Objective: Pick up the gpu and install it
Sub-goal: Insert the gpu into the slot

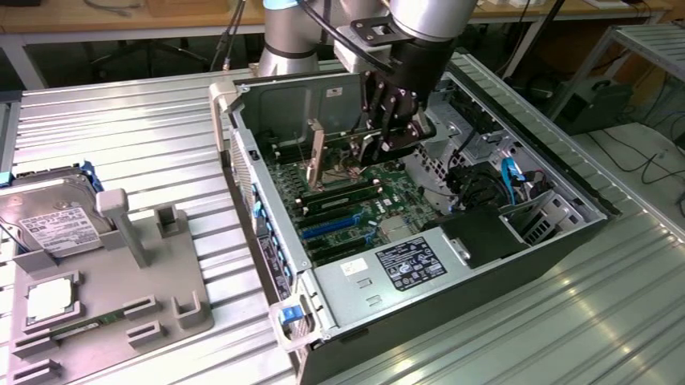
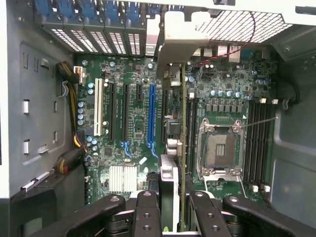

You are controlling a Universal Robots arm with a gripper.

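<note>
Ribbed metal counter (image 1: 128,136) carries an open black computer case (image 1: 450,321). Inside it, the pincer (image 2: 173,202) is clenched on the thin gpu card (image 2: 183,123), held edge-on over the green motherboard (image 2: 133,123).

Silver-grey tubular arm (image 1: 434,20); black tool (image 2: 173,217) with what look like screw holes.

Ribbed metal table (image 1: 128,128) in front. Wooden bench (image 1: 514,11) behind, cables (image 1: 227,42) hanging under it. Metal rack (image 1: 647,40) at the exterior view's right, wires (image 1: 631,156) on pale floor (image 1: 610,138).
</note>
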